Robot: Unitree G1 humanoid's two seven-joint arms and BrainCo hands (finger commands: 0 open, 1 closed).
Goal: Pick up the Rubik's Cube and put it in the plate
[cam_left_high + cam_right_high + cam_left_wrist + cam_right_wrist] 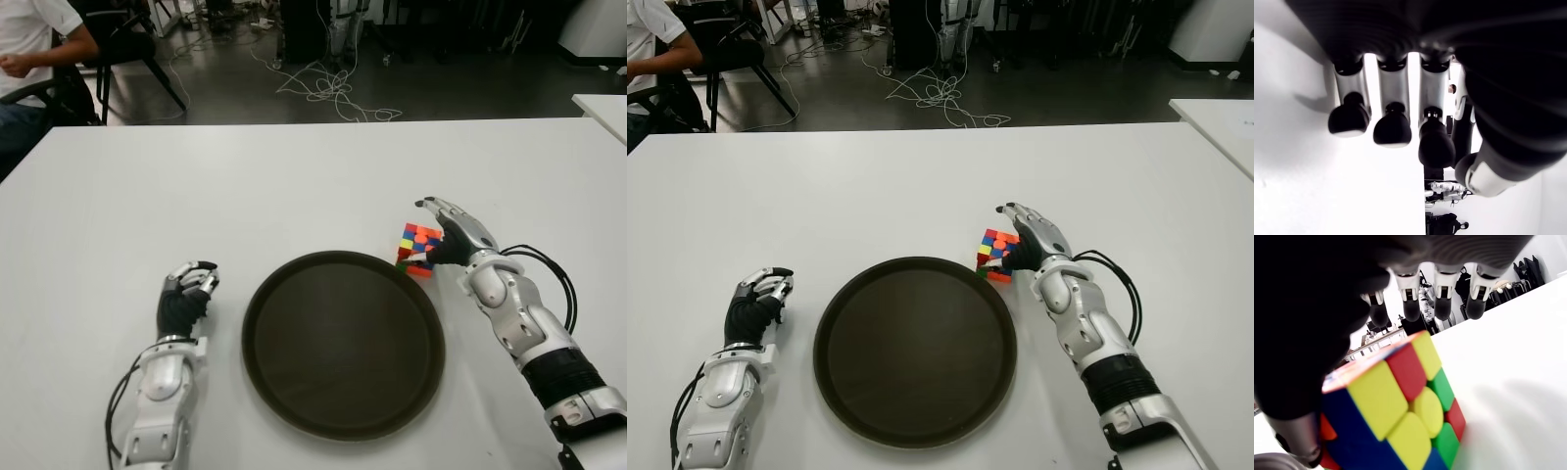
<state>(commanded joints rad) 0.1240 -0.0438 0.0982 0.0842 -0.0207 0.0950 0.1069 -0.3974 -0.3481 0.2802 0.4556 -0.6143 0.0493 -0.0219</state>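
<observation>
The Rubik's Cube (418, 247) stands on the white table (294, 186), touching the far right rim of the round dark plate (257, 323). My right hand (433, 231) is against the cube's right side. Its fingers (1442, 303) stretch straight out above and past the cube, and the thumb lies low beside it. The fingers are not wrapped around the cube (1396, 401). My left hand (191, 282) shows left of the plate, loosely curled with nothing in it.
A seated person (29, 39) and a dark chair (127, 49) are beyond the table's far left corner. Cables (333, 93) lie on the floor behind the table. Another white table's corner (602, 108) shows at the far right.
</observation>
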